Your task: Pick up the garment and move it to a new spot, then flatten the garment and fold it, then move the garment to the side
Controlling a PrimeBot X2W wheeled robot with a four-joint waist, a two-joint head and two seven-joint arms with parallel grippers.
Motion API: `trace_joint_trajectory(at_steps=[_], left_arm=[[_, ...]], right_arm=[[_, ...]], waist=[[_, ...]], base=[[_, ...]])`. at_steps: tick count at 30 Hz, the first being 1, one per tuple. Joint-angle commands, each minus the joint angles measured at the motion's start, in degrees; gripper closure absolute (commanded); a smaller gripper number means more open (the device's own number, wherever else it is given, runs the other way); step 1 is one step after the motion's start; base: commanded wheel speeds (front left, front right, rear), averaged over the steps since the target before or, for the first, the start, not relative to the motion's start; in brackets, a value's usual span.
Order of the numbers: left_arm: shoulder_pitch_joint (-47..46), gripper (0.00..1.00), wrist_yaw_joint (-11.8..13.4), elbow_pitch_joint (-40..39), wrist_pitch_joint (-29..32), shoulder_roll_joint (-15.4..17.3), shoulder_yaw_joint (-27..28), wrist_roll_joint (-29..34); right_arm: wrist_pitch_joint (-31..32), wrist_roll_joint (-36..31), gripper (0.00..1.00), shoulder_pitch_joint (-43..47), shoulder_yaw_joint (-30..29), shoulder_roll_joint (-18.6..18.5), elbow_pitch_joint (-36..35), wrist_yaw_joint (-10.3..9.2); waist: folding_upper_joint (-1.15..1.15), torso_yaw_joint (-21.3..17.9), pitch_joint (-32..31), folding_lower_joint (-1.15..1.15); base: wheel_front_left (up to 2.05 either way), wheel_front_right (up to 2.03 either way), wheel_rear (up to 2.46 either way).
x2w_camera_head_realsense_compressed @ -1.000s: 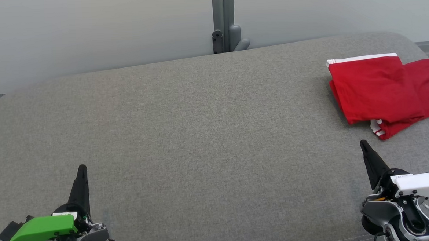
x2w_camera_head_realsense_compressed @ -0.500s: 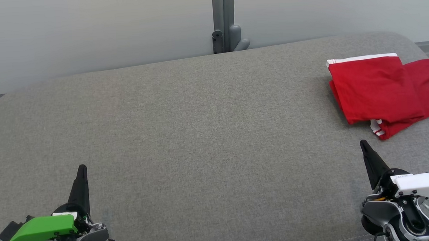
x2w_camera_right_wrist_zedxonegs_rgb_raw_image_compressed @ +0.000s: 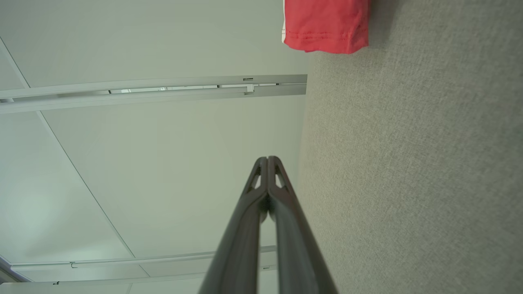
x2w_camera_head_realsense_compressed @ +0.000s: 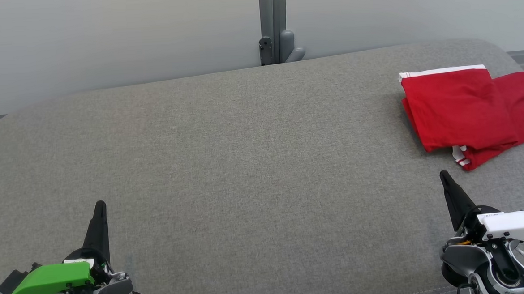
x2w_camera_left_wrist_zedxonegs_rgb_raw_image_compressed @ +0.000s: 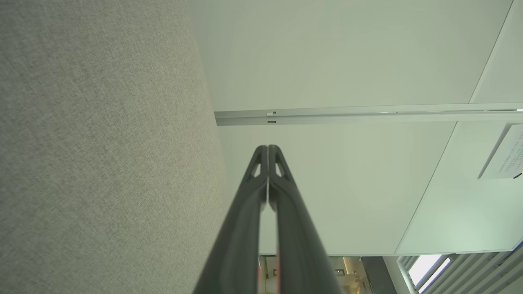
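1 red garment (x2w_camera_head_realsense_compressed: pixel 464 109) with white trim lies folded at the far right of the grey fabric surface (x2w_camera_head_realsense_compressed: pixel 245 166), its right part cut off by the edge of the head view. The right gripper (x2w_camera_head_realsense_compressed: pixel 444 176) sits nearer the robot than the garment. It is close to the garment's near edge but not touching it, and its 2 fingers are pressed together, holding nothing. The left gripper (x2w_camera_head_realsense_compressed: pixel 100 207) is well apart from the garment on the opposite side, likewise closed and empty.
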Motion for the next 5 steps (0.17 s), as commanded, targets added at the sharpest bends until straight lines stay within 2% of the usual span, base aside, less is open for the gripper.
trace_joint_trajectory(at_steps=[1,5], left_arm=[[-0.86,1.0,-0.35,0.03,0.21,0.29,0.23,0.17],[-0.86,1.0,-0.35,0.02,0.22,0.28,0.23,0.17]], right_arm=[[0.22,0.3,1.0,-0.32,-0.09,-0.26,-0.05,0.02],[0.22,0.3,1.0,-0.32,-0.09,-0.26,-0.05,0.02]], waist=[[0.66,0.0,0.0,0.0],[0.66,0.0,0.0,0.0]], base=[[0.0,0.0,0.0],[0.0,0.0,0.0]])
